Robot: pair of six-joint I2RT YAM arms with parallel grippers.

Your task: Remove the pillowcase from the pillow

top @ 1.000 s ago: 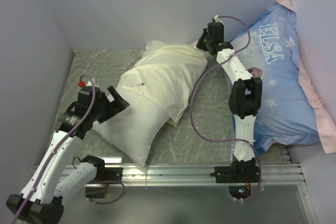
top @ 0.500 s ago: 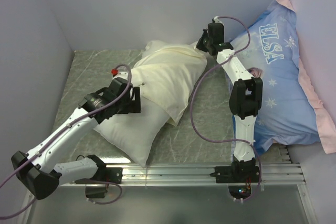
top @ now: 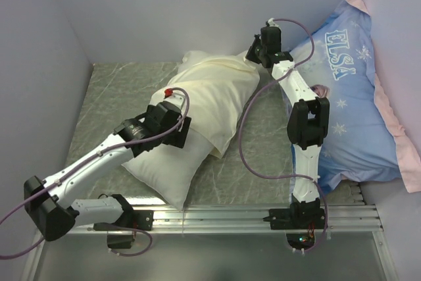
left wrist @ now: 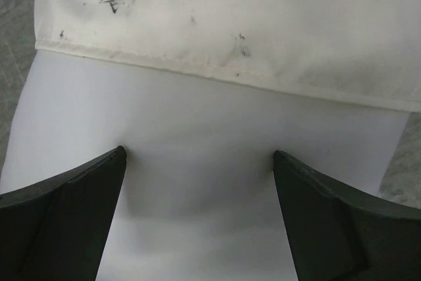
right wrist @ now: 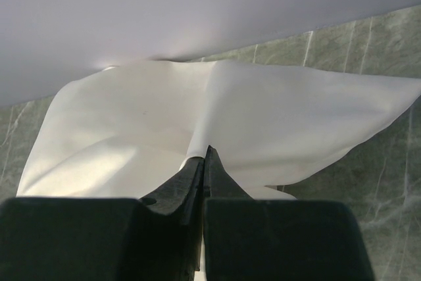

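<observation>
pillow (top: pixel 161 172) lies diagonally on the counter (top: pixel 105 90), long axis near-left to far-right, bare end pointing near-left. pillowcase (top: pixel 214 90) covers the far half. we have left fingers (left wrist: pixel 99 185) spread, tips on the bare pillow just beside the pillowcase; right fingers (right wrist: pixel 194 182) pressed together, pinching the pillowcase's far corner.

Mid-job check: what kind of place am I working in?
Probably a lab robot cell, not a bedroom: plain lilac partition walls, a grey marble-patterned tabletop, a silver metal mounting rail.
</observation>
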